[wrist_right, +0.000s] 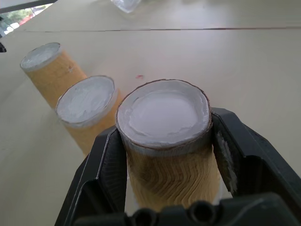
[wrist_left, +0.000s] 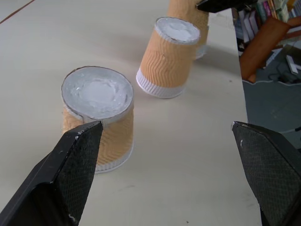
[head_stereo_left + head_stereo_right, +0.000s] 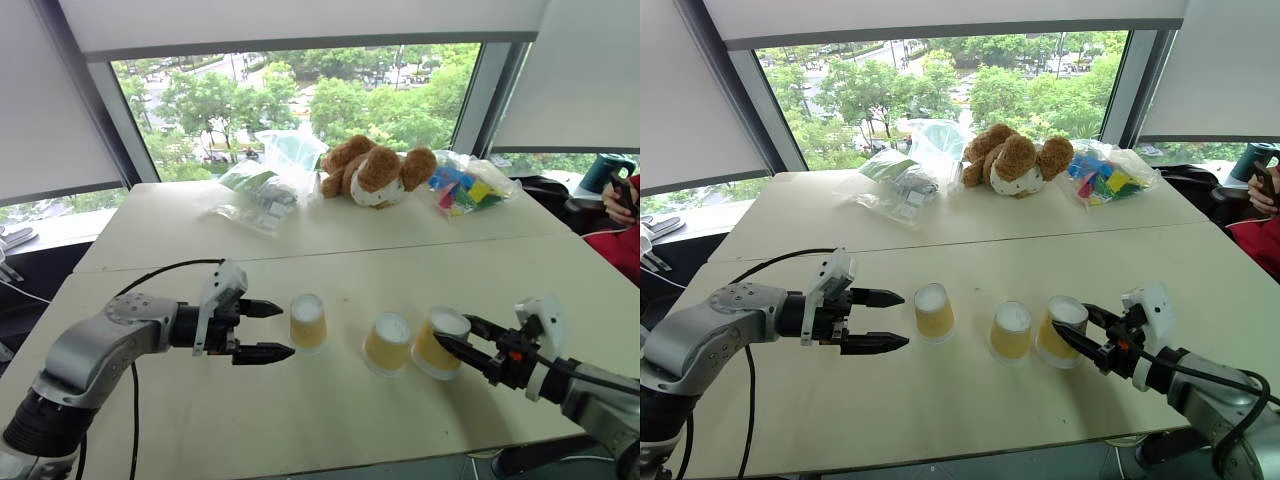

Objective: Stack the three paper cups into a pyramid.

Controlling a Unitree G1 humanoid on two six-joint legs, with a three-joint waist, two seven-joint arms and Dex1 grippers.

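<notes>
Right gripper clamps the right cup; left gripper gapes beside the left cup.

Head stereo pair overlooks table; wrist views close, level, sharing cups.

A pale table is seen in the near part of the scene, joined to a second table beyond it. On the far table, clear plastic bags are laid left of centre, a brown teddy bear is placed in the middle, and a bag of coloured blocks is set to its right. A window with green trees is seen behind. At the far right edge, a person's red sleeve is visible.
</notes>
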